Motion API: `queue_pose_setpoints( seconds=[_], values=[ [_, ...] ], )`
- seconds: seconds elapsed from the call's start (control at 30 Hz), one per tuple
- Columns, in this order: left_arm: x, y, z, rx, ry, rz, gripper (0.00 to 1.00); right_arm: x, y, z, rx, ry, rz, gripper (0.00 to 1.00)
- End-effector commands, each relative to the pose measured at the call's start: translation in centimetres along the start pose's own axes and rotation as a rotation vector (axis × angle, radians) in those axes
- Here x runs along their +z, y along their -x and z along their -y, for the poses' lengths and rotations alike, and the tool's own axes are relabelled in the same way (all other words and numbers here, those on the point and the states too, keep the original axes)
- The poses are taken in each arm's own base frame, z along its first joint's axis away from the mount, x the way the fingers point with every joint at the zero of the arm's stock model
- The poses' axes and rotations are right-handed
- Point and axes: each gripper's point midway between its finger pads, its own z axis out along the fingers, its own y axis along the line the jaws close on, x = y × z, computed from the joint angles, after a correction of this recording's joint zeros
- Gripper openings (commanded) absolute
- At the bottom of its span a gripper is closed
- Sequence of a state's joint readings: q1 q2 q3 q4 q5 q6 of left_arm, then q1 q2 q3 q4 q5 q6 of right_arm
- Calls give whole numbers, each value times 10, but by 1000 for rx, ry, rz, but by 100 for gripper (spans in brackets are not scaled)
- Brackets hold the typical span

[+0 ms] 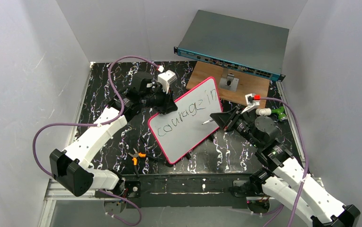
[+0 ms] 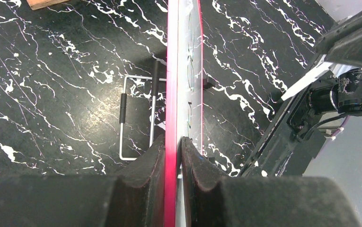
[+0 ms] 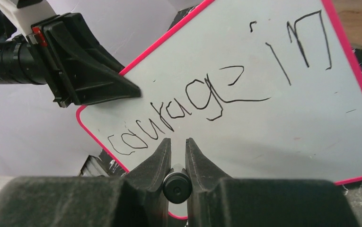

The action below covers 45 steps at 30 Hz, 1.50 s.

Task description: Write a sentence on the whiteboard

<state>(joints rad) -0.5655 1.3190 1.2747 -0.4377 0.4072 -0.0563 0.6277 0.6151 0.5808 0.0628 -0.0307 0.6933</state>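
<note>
Desk: Where's the board?
Op: I have the board [image 1: 188, 137] mid-tabletop [image 1: 96, 90], between the arms, raised on a slant, pink frame all round. Its near corner sits low by the near edge. I can't tell whether it touches down.

Desk: Left tool?
Op: Left tool [image 2: 174, 147] closed on the board's far-left edge. In my left wrist view the board is edge-on, with a pad pressed to each side of the frame. A wire stand [image 2: 137, 118] lies on the tabletop just behind it.

Desk: Right tool?
Op: Right tool [image 3: 177, 150] closed on a marker [image 3: 177, 186], black butt end pinched between the fingers. From above, the tip points at the board face, on the near side of the word "in". Contact or not, can't tell.

Desk: What's written?
Op: Writing [image 3: 216, 90] reads "courage in", black, one line climbing toward the far-right corner.

Desk: Anything else in there?
Op: Switch box [image 1: 233, 42] far right, its front over a wooden plank [image 1: 247, 87]. Orange-handled pliers [image 1: 136, 156] by the board's near-left side. Green and white item [image 1: 274, 112] at the right edge, too small to name.
</note>
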Motion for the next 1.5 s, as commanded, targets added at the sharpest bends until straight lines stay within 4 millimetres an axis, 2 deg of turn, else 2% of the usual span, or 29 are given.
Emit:
queue_pose_setpoints(
  seconds=[0.0,0.1,0.33,0.67,0.87,1.1,1.3,1.47],
  values=[
    [-6,21,-8,61,53,68,0,2,6,-20,39,80,45,1],
    [-2,20,-11,59,58,59,0,8,-1,-26,56,97,52,1],
    [3,16,-12,45,53,45,0,23,-34,-50,50,150,11,1],
    [2,9,-13,45,59,36,0,25,-60,-64,49,184,3,1],
    [3,7,-12,46,49,29,0,18,-60,-59,38,149,62,1],
    [2,4,-11,45,44,27,0,11,-54,-43,-8,41,145,1],
    [4,2,-10,37,37,28,0,6,-57,-47,11,70,171,1],
    [6,2,-11,34,36,29,0,5,-53,-45,63,44,219,1]
  ],
)
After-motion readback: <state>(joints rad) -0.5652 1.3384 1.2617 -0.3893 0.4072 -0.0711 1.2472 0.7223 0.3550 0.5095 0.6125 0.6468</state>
